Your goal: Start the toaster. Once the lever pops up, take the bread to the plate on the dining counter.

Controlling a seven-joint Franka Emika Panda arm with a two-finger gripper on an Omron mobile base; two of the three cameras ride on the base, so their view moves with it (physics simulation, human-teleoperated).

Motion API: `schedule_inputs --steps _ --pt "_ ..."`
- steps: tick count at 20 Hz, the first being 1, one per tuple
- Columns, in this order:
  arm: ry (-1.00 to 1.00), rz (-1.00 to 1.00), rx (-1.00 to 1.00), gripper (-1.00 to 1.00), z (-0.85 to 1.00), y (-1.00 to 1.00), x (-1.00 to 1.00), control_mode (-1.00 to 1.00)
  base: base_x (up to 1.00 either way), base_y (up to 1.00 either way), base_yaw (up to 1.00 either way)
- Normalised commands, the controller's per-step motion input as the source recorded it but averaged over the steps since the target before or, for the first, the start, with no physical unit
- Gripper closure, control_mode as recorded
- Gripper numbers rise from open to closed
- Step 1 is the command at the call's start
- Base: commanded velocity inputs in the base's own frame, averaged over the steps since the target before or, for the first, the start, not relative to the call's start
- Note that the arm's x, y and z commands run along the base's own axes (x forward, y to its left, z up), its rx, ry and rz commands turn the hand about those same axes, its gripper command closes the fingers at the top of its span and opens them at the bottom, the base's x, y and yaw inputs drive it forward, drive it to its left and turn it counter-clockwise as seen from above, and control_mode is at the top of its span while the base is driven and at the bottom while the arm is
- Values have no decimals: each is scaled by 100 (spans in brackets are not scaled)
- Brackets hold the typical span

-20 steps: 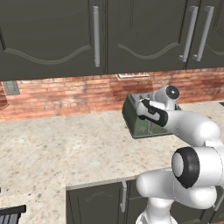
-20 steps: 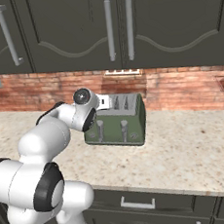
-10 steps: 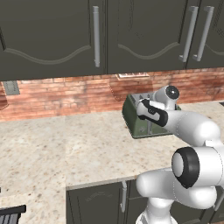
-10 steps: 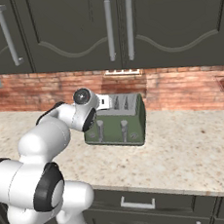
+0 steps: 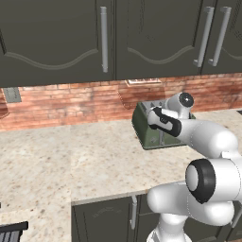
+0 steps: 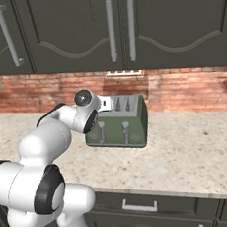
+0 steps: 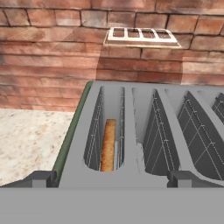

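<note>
Toaster (image 6: 119, 125): boxy olive-green appliance with a silvery slotted top, standing on the speckled beige wall counter (image 6: 189, 157) close to the red brick backsplash (image 6: 182, 91), beneath a row of dark cabinets (image 6: 77, 30) with long metal bar handles. Two pale levers show on its front face in the right base view, side by side and upright. In the left base view the toaster (image 5: 153, 127) is partly covered by the robot's forearm and hand. Bread (image 7: 108, 145): one brown toasted slice, seated on edge deep inside the leftmost slot as the hand view shows it, its top edge below the slot's rim; the neighbouring slots with their wire guides show no contents. Gripper (image 7: 111, 178): poised just above the toaster's top, looking down along the slots; the two dark fingertips (image 7: 41, 178) stand spread wide apart at the bottom of the hand view, one left of the leftmost slot, the other near the gap between the second and third slots, with nothing between them and no contact with the bread. Wall outlet (image 7: 141, 36): a pale rectangular plate with several openings, set in the brick directly behind the toaster. Second outlet (image 5: 12, 95): grey plate on the brick at far left in the left base view. Lower cabinetry (image 6: 145, 211): dark doors and drawer fronts with metal pulls below the counter edge. Arm: white with dark joints, bent from the base and reaching in over the toaster.
</note>
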Motion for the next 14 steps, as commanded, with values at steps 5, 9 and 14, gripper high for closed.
schedule_inputs --steps 5,9,14 --pt "0 0 0 -100 0 0 0 -100 0 0 0" --pt "0 0 0 -100 0 0 0 -100 0 0 0" --pt "0 0 0 -100 0 0 0 -100 0 0 0"
